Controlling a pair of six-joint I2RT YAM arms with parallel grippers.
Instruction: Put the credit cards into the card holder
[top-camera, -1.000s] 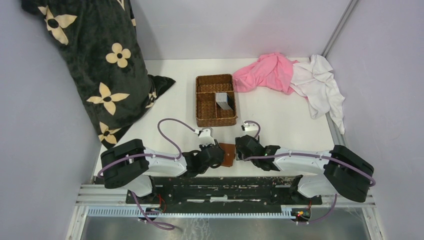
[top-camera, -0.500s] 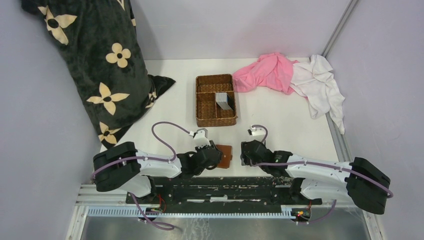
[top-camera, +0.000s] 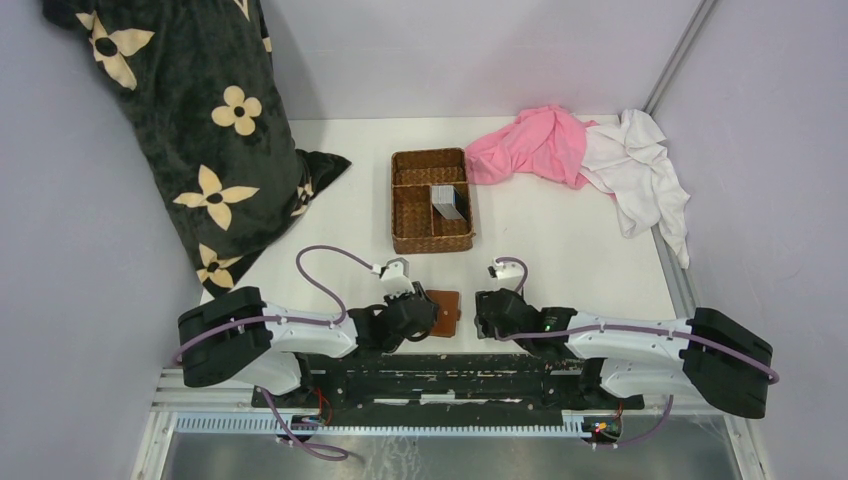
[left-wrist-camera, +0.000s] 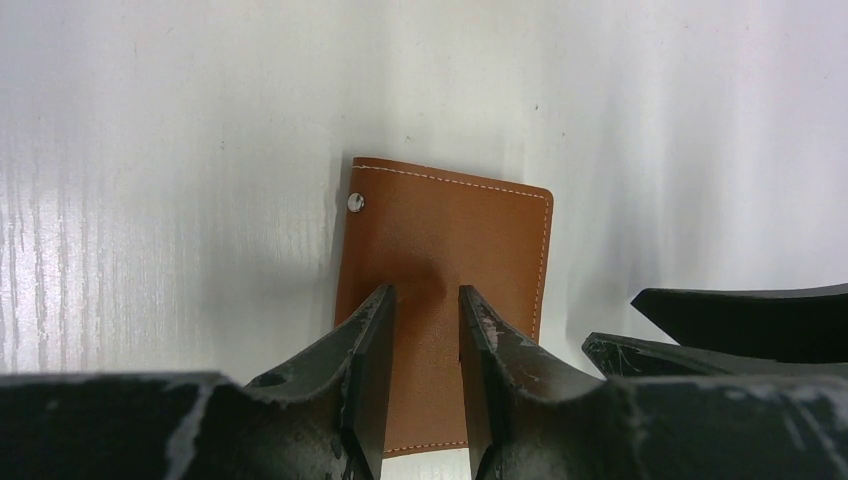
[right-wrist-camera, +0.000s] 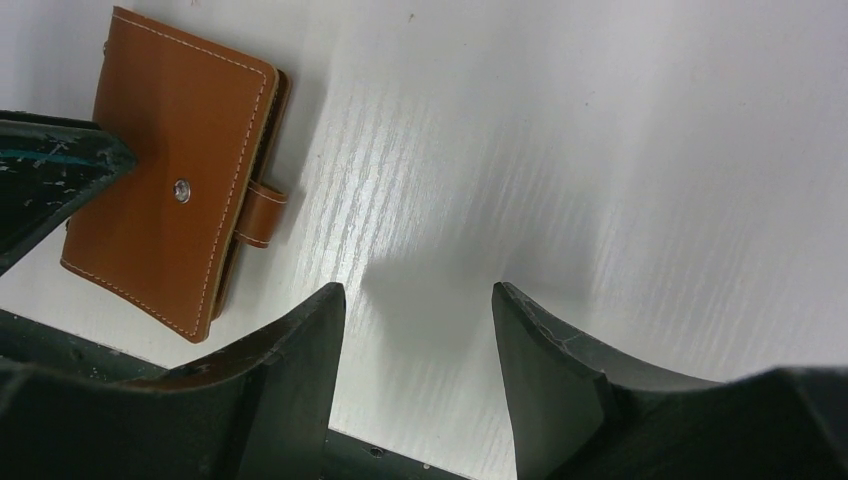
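Note:
The card holder (top-camera: 446, 309) is a brown leather wallet lying closed and flat near the table's front edge, its snap tab (right-wrist-camera: 264, 215) on one side. My left gripper (left-wrist-camera: 425, 292) hovers over the card holder (left-wrist-camera: 445, 240), jaws a little apart, with only its leather cover showing in the gap. To the right of the card holder (right-wrist-camera: 170, 180), my right gripper (right-wrist-camera: 417, 290) stands open and empty over bare table. The grey credit cards (top-camera: 450, 203) stand on edge in a compartment of the wicker basket (top-camera: 405, 215), well behind both grippers.
A black blanket with cream flowers (top-camera: 190, 130) leans against the left wall. Pink cloth (top-camera: 535, 145) and white cloth (top-camera: 640, 175) lie at the back right. The black mounting rail (top-camera: 440, 365) runs along the near table edge.
The left jaws have spread a little and the left arm has drawn back leftward. The right gripper moved off the card holder to its right. The card holder turned slightly and now lies square.

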